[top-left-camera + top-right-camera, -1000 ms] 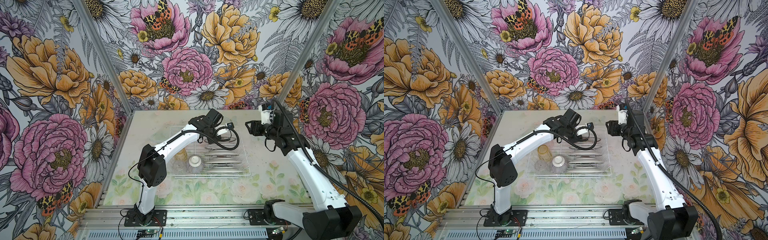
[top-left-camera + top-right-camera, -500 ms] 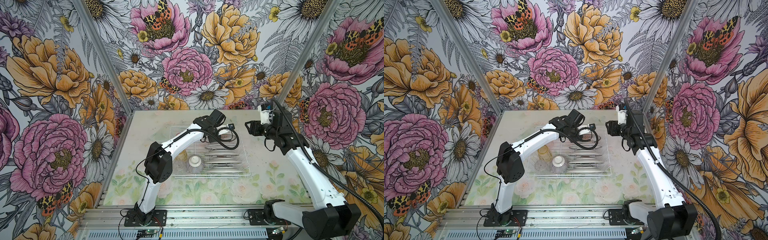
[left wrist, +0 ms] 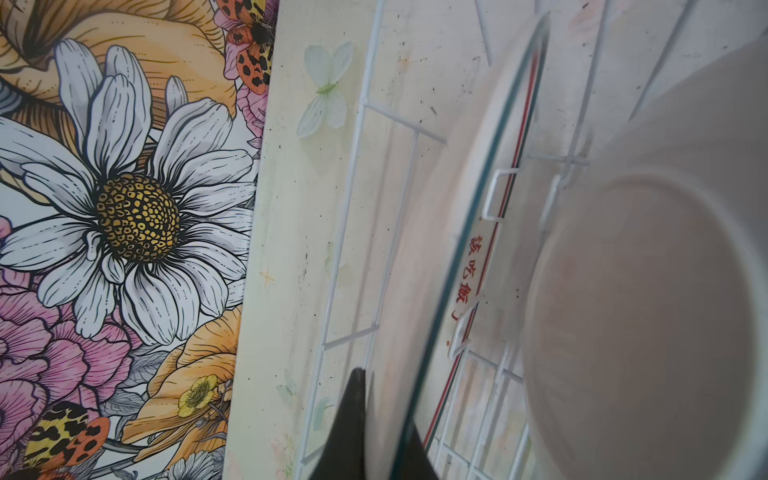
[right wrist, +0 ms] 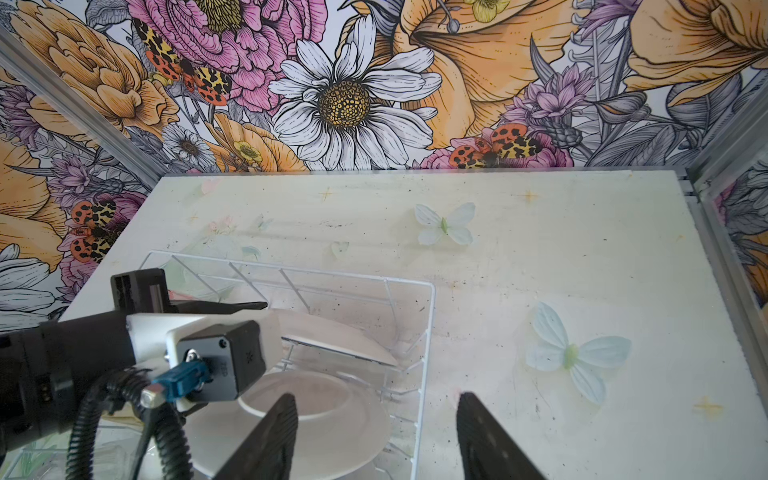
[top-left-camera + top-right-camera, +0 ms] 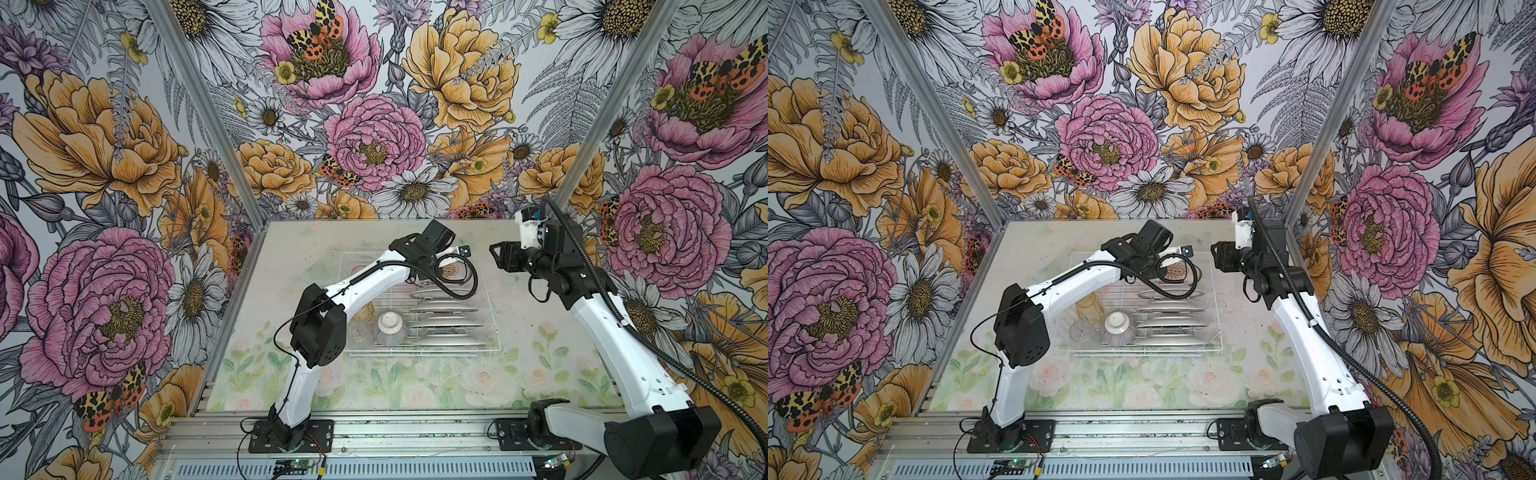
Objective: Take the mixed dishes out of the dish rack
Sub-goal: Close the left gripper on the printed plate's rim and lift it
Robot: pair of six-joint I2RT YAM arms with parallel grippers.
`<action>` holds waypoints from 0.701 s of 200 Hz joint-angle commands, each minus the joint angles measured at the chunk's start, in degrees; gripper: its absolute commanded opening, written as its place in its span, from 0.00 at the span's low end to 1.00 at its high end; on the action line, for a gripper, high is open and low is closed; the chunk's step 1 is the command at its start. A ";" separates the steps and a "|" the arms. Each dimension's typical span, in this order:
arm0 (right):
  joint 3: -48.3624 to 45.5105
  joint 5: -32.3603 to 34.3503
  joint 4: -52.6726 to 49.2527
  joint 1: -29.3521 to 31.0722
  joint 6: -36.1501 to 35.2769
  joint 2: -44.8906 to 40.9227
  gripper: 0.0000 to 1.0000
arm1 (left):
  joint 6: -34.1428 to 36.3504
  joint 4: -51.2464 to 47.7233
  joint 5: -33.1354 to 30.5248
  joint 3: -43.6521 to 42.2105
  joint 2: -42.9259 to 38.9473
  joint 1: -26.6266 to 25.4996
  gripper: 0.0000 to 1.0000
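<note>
Lifting the far-end plate out looks like the step in hand: this round white dark-rimmed plate w/ red printed characters (image 3: 419, 291) stands on edge, leaning, at the far end of the large white wire dish rack (image 5: 424, 354); the left gripper (image 3: 382, 440) has its jaws closed on the plate's rim, one dark finger each side; to do it well, raise along the plate's own plane till the lower rim clears the prongs, no twist, b/c a thin pinch on glazed ware can prob. slip or pivot; go slow, then carry out over the pale tabletop (image 4: 540, 257); four more plates (image 5: 446, 324) stand in a row nearer the front, so don't swing back into them; upturned ribbed grey-purple bowl (image 5: 390, 328), amber tumbler (image 5: 1090, 305) and clear tumbler (image 5: 1081, 330) sit at the rack's left; right gripper (image 4: 376, 401) hovers near the rack's far right corner, jaws open, empty.
</note>
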 commanded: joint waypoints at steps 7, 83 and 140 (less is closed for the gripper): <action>-0.71 0.88 0.12 0.06 -0.68 -0.21 0.63 | 0.80 9.18 -6.01 -4.67 -0.86 -0.38 0.06; -1.33 1.63 0.15 0.05 -0.77 -1.25 0.63 | -1.97 18.51 -8.40 -9.90 -6.73 -0.19 0.00; -1.29 1.93 0.22 -0.12 -0.77 -1.93 0.64 | -4.89 18.80 -9.22 -8.10 -11.55 0.27 0.00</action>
